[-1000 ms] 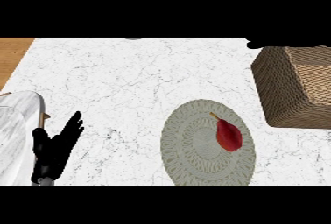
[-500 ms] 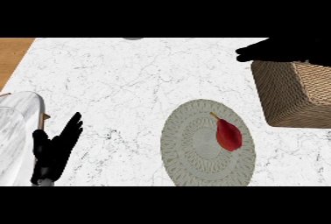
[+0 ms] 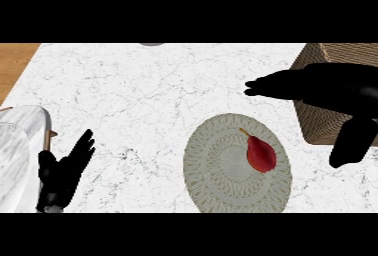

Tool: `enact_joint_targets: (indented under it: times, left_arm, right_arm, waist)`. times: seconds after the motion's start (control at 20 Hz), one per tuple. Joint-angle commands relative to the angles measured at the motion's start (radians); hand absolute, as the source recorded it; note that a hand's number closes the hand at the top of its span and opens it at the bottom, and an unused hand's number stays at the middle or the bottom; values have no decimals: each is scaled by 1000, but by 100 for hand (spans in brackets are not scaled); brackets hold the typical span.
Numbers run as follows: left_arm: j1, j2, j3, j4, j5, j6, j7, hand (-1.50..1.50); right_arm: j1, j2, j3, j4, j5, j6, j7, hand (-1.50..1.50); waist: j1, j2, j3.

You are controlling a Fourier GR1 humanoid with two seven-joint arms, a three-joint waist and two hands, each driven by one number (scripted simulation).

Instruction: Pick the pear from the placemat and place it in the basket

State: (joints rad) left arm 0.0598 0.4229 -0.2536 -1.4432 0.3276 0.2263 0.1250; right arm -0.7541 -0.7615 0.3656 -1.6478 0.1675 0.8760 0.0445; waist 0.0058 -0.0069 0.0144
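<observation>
Pear (image 3: 260, 154) is on the placemat (image 3: 221, 175), right of the mat's centre, lying on its side with the stem pointing up-left. It's red, nothing is touching it, and it's not picked yet. The placemat is round, pale grey-green and woven-looking. It lies flat on the white marble counter (image 3: 148, 100), low in the head view and right of the middle. Basket (image 3: 316, 124) is a brown wicker box at the right edge, just beside the mat's upper right, and they look apart by a narrow strip of counter. Right hand (image 3: 332, 85) shows at the upper right over the basket's left wall and covers most of it. Its fingers (image 3: 269, 86) are straight and together, pointing left past the basket's edge over bare counter, with the thumb (image 3: 351, 145) spread away, pointing down along the basket's lower left corner. It holds nothing. It sits above and to the right of the pear, well short of it, and I can't tell its height over the basket from this view. Left hand (image 3: 65, 170) is at the lower left near the bottom edge, resting with fingers straight, slightly fanned, pointing up-right, also holding nothing, with a white marble tray-like object beside it. There's a wooden strip (image 3: 15, 62) at the counter's top left, and a small grey object (image 3: 151, 44) is cut off at the top edge, too little showing to identify.
</observation>
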Motion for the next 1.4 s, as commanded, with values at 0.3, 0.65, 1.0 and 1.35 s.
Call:
enact_joint_targets:
  times: [0.3, 0.65, 1.0, 1.35]
  left_arm:
    - [42, -8, -1, 61, -14, -11, 62, 0]
    - [38, -10, 18, 85, -23, -33, 54, 0]
    - [47, -28, 31, 112, -19, -67, 36, 0]
    - [43, -35, 19, 23, -51, -29, 122, 0]
  right_arm:
    - [110, 84, 115, 45, 241, -123, -76, -150]
    - [181, 81, 144, 121, 352, -210, -201, -150]
    - [174, 124, 129, 151, 396, -232, -227, -150]
    - [195, 226, 164, 207, 473, -291, -230, -150]
  waist:
    - [5, 12, -14]
    - [4, 12, -14]
    - [-2, 10, -15]
    - [2, 9, -14]
